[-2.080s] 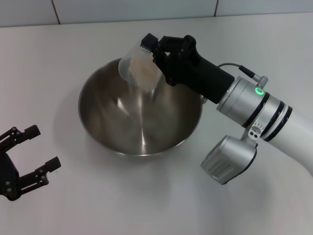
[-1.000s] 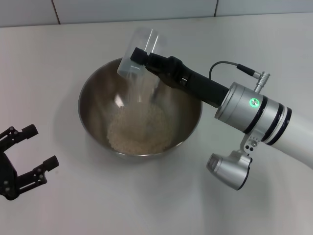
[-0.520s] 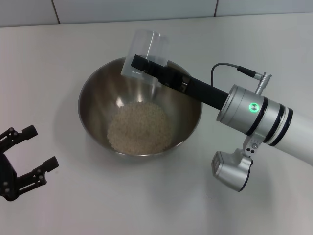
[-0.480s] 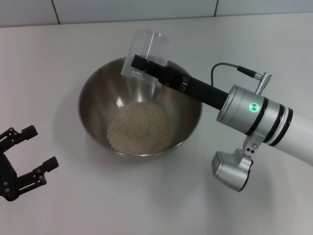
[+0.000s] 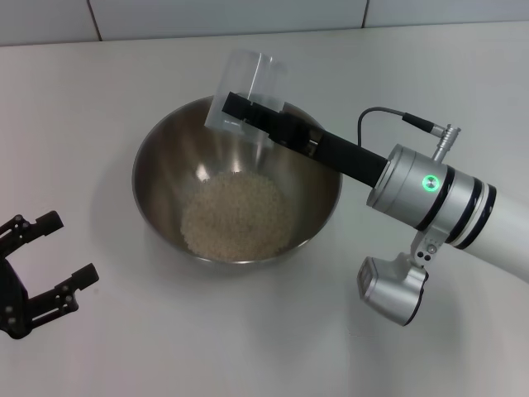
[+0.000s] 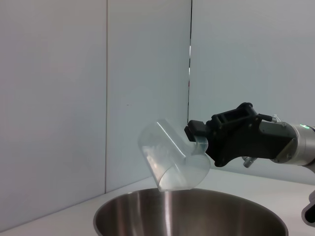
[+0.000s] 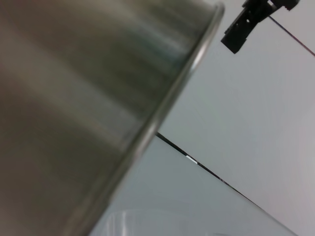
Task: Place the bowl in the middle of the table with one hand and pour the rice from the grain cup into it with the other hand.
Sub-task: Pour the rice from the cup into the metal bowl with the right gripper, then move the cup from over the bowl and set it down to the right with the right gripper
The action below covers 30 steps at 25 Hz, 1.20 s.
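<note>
The steel bowl (image 5: 157, 178) sits in the middle of the white table (image 5: 99, 91), with a pale heap of rice (image 5: 236, 214) on its bottom. Over the bowl's far rim my right gripper (image 5: 240, 110) is shut on the clear grain cup (image 5: 245, 87), which is tipped mouth-down and looks empty. The left wrist view shows the tilted grain cup (image 6: 172, 164) above the bowl (image 6: 192, 216). The bowl's wall (image 7: 74, 98) fills the left part of the right wrist view. My left gripper (image 5: 51, 258) hangs open near the table's front left, apart from the bowl.
Grey wall tiles (image 5: 223, 15) run along the table's far edge. My right arm (image 5: 430, 198) and its wrist camera (image 5: 390, 285) reach across the right side of the table.
The rice has poured out of the cup into the bowl, and the cup tipped further over. Over the last half second nothing moves. The left gripper stays put.
</note>
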{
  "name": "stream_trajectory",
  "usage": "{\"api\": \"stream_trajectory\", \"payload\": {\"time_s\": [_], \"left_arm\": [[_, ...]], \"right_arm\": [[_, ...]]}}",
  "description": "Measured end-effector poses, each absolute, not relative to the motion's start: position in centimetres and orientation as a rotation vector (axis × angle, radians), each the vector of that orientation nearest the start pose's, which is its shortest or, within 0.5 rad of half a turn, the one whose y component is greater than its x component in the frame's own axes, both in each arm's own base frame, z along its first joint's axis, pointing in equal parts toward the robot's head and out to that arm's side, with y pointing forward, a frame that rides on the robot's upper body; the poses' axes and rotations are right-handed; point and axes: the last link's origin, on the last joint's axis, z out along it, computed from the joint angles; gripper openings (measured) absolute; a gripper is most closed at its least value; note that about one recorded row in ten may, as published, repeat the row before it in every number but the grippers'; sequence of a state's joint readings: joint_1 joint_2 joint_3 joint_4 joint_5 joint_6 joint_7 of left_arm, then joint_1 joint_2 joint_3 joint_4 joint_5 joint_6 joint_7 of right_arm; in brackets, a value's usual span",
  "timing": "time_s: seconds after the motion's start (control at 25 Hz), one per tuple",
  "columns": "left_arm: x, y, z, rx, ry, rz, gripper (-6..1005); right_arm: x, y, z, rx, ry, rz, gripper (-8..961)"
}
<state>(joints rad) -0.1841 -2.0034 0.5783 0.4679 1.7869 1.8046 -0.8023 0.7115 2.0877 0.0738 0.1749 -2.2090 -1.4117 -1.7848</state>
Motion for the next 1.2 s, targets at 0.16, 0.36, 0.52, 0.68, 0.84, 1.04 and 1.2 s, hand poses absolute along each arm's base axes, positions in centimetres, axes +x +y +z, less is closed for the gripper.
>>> {"api": "stream_trajectory", "payload": {"time_s": [0.16, 0.36, 0.52, 0.68, 0.84, 1.04, 1.2], "left_arm": [[-34.2, 21.0, 3.4, -2.435, -0.341, -0.900, 825], [-34.3, 20.9, 3.3, -2.439, -0.342, -0.899, 826], [-34.3, 20.9, 3.3, -2.439, -0.340, -0.897, 826], [-34.4, 21.0, 3.2, -2.443, -0.342, -0.883, 826], [-34.4, 21.0, 3.1, -2.445, -0.343, -0.875, 826], [-34.4, 21.2, 3.3, -2.448, -0.342, -0.873, 826], [-34.4, 21.2, 3.3, -2.449, -0.343, -0.872, 826]], "right_arm": [[18.5, 32.3, -9.2, -1.099, -1.779, -0.051, 5], [18.2, 32.2, -9.3, -1.165, -1.702, 0.000, 5], [17.0, 32.2, -8.8, -1.377, -1.346, 0.193, 5], [16.8, 32.4, -7.9, -1.529, -1.010, 0.388, 5], [16.9, 32.7, -7.0, -1.604, -0.752, 0.546, 5], [17.8, 33.4, -5.2, -1.667, -0.317, 0.825, 5], [19.5, 34.0, -4.4, -1.691, -0.032, 0.951, 5]]}}
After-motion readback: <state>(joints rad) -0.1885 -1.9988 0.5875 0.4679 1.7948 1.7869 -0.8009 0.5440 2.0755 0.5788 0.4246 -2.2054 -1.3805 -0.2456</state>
